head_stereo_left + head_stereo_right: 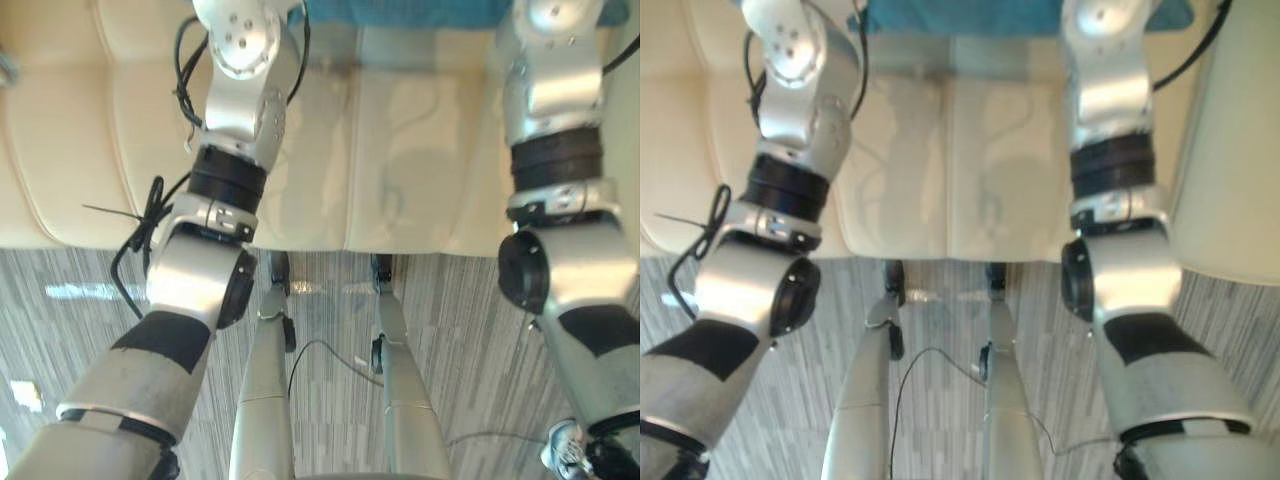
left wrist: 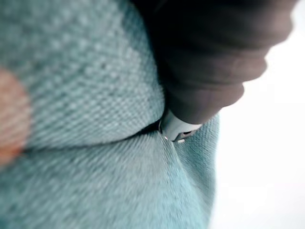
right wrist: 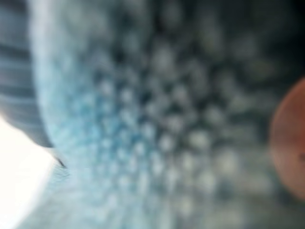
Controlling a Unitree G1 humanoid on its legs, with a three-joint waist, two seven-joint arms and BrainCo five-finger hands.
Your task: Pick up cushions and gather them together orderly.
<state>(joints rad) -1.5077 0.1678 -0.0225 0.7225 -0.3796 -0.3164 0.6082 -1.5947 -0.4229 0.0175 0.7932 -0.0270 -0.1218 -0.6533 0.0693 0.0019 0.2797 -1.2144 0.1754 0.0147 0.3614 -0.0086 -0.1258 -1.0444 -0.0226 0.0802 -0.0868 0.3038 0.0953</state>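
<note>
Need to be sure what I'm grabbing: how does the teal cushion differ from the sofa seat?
The cushion is teal; the sofa seat is cream. The cushion's cloth is coarsely woven; the sofa seat looks smooth and plain, crossed by seams. Both look padded.

The left robot hand [image 2: 209,71] wore a dark cover in soft folds, with a small silver piece at its edge. The left arm [image 1: 235,130] was silver-grey. Nearest that robot hand sat a rounded shell with small dark screw holes, then a black ribbed band, a silver ring and a drum-shaped joint with a round black cap. Farthest from the robot hand the casing was matt grey with a black patch. The right arm [image 1: 560,200] bore the same black band, capped joint and black patch.
</note>
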